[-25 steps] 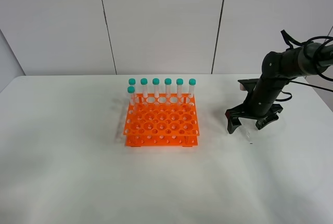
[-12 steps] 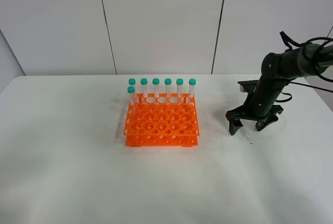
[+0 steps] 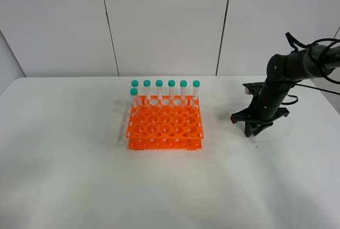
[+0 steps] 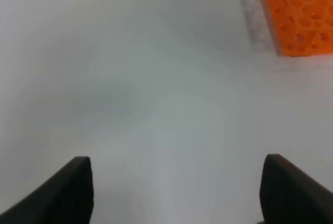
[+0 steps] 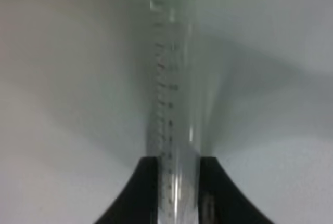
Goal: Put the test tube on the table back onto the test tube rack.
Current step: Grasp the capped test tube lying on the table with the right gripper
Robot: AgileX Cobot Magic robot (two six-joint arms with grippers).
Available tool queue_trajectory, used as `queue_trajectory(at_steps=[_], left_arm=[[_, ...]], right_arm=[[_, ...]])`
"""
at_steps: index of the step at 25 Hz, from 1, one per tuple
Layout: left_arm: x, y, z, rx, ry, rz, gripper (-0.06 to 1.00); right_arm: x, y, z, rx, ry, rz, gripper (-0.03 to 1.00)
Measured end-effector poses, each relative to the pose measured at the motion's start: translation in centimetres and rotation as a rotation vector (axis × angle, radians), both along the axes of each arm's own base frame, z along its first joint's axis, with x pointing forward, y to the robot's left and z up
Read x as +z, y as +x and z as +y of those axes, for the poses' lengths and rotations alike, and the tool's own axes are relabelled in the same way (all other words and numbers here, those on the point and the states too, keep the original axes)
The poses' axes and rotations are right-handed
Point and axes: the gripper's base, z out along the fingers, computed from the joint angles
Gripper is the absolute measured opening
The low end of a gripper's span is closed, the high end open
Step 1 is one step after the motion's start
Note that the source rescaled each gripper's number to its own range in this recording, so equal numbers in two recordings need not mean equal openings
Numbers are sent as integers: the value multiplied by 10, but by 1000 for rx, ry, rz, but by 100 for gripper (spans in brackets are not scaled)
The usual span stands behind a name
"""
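Low at right, on the counter (image 3: pixel 79 176), my right hand (image 3: pixel 256 129) is now clamping the test tube (image 5: pixel 174 78) after straddling it; I am judging it ready for lifting to the test tube rack (image 3: pixel 164 125).

Off to the right of the test tube rack (image 3: pixel 164 128), the right gripper (image 3: pixel 255 130) has snapped its spread fingers shut around the test tube (image 5: pixel 174 94), which a moment ago lay free between them.
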Motion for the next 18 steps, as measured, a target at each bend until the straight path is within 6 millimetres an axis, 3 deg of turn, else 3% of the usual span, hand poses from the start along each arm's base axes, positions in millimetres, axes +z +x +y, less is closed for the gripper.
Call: queue_trajectory(at_steps=[6,9,18], left_arm=[[0,0,0,0,0,0,100],[0,0,0,0,0,0,100],[0,0,0,0,0,0,100]], right_arm=[[0,0,-1,15,-8,-1,2],[14,-1,-1,24,-12,-25,2],[144,-29,-5,34,-1,-290,2]])
